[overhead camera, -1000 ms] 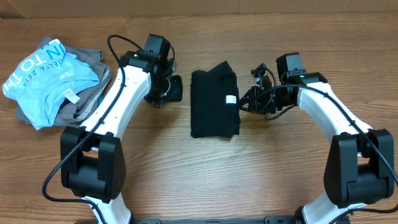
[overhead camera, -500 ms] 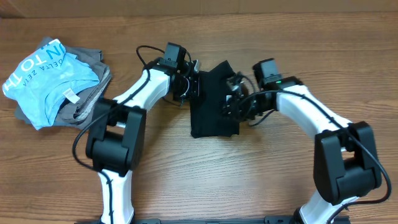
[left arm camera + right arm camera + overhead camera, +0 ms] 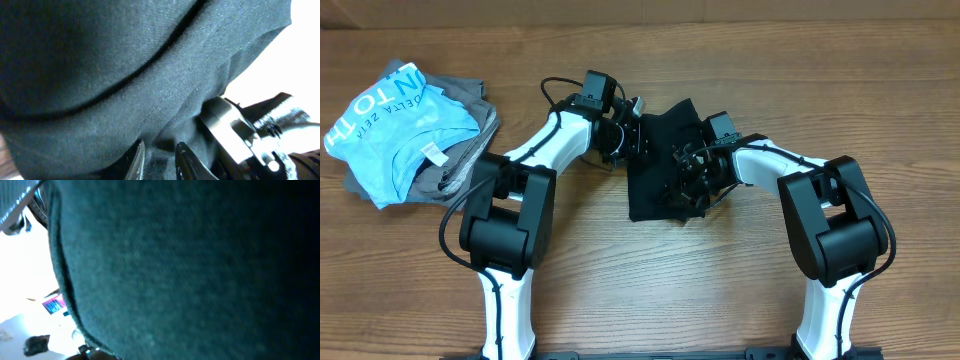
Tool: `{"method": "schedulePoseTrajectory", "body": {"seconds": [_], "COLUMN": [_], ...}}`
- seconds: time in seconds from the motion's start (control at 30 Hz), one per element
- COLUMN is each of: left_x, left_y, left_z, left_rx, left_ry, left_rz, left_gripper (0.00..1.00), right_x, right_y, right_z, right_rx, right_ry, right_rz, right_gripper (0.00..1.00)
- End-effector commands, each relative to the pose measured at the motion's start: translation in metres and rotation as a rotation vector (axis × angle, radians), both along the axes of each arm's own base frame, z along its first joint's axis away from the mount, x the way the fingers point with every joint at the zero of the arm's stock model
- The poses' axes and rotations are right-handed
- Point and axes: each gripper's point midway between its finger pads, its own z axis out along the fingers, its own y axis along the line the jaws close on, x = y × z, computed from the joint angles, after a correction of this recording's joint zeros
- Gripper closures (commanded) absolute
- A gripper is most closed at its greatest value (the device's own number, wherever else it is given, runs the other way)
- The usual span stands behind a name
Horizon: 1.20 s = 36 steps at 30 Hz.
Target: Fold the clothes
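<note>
Wood-grain table (image 3: 720,290) fills the overhead view, with a pale wall strip along its far edge. Both arms reach in from the near edge toward the middle: the left arm (image 3: 545,145) stretches its white link to the upper left edge of the black garment (image 3: 652,190), and the right arm (image 3: 780,165) bends in from the other side over the garment's right half. At the table's far left, right beside the left arm's elbow, lies a pile (image 3: 410,130) of loose clothes, a light blue shirt (image 3: 385,135) with white lettering lying crumpled on top of grey clothes (image 3: 460,160). The black garment lies at the centre as a folded upright rectangle, its upper right corner sticking out in a point toward the far edge. The left gripper (image 3: 638,140) sits at the garment's top left edge, touching the cloth. From the left wrist its two fingertips (image 3: 137,160) show at the bottom with only a narrow gap, dark cloth pressed close all around; whether they pinch it I cannot tell. The right gripper (image 3: 682,188) lies on the garment's right side, and its metal body shows beyond the cloth edge in the left wrist view. In the right wrist view black fabric covers nearly everything and hides the fingers, so I cannot tell how those jaws stand.
</note>
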Motion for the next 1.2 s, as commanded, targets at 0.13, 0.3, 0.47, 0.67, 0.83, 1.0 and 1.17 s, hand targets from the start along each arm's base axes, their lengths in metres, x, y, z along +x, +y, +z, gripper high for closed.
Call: {"method": "schedulePoseTrajectory", "body": {"seconds": [0.13, 0.3, 0.47, 0.67, 0.83, 1.0, 1.17], "left_x": [0.02, 0.04, 0.051, 0.059, 0.059, 0.061, 0.092], "left_y": [0.032, 0.045, 0.042, 0.025, 0.023, 0.033, 0.054], "left_z": [0.035, 0.07, 0.069, 0.055, 0.021, -0.013, 0.007], "left_rx": [-0.036, -0.059, -0.05, -0.002, 0.083, 0.166, 0.178], "left_ry": [-0.045, -0.161, -0.195, -0.248, -0.227, -0.201, -0.3], "left_rz": [0.059, 0.101, 0.127, 0.113, 0.117, 0.136, 0.189], "left_gripper": [0.71, 0.69, 0.69, 0.62, 0.61, 0.62, 0.58], "right_x": [-0.011, -0.003, 0.031, 0.059, 0.049, 0.025, 0.003], "right_y": [-0.004, -0.004, -0.007, -0.016, -0.018, -0.025, -0.032], "right_z": [0.012, 0.071, 0.114, 0.101, 0.069, 0.021, -0.012], "right_rx": [0.005, 0.061, 0.108, -0.004, -0.062, -0.124, -0.17], "right_ry": [0.045, -0.145, -0.37, -0.446, -0.305, -0.105, 0.022], "right_rz": [-0.004, 0.031, -0.015, -0.097, -0.128, -0.162, -0.173], "right_gripper": [0.96, 0.96, 0.95, 0.91, 0.91, 0.92, 0.92]}}
